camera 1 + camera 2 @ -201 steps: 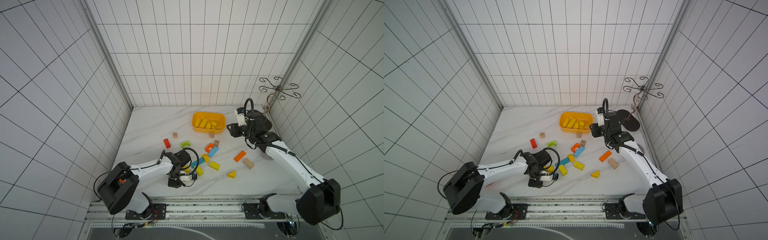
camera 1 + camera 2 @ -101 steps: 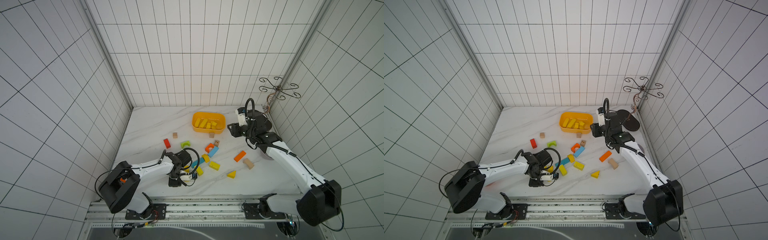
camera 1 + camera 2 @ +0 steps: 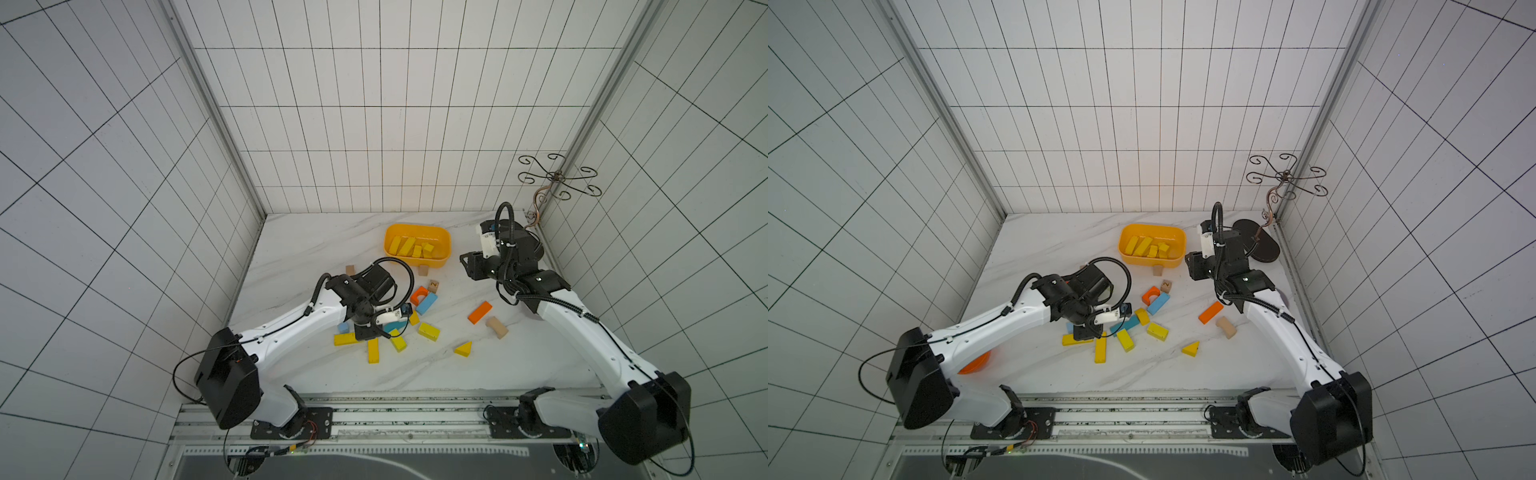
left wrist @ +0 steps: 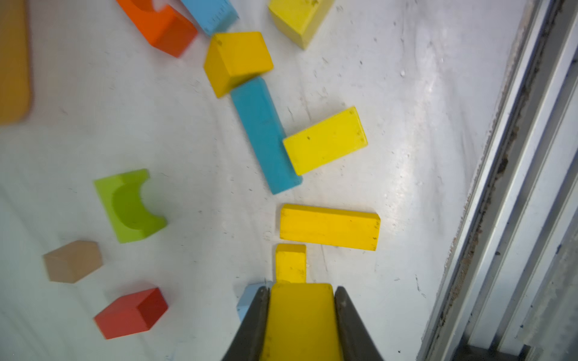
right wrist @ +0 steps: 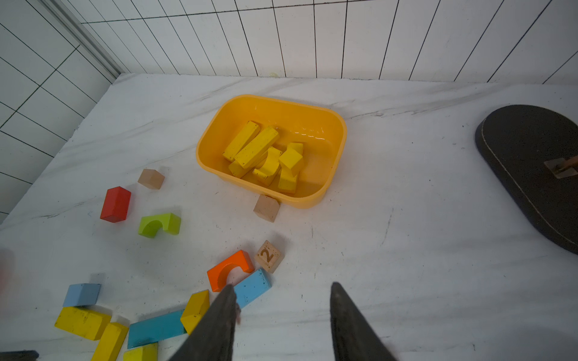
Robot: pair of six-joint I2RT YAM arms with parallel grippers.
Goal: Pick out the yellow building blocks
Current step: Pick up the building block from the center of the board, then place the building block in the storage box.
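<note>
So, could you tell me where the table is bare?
Bare: the far corner between the tub and the left wall, and the front strip between the yellow wedge and the rail. Crowded: the blocks around the left hand.

I can read just one mark, a dark "2" on the small plain-wood cube [image 5: 268,256], mid-table, touching the orange arch block [image 5: 230,270].

Bright, even, diffuse light leaves only faint, soft shadows in all 4 views, the table [image 4: 416,103] carries a pale sheen at right in the left wrist view, and the green arch block [image 4: 129,206] at its left looks blurred.
</note>
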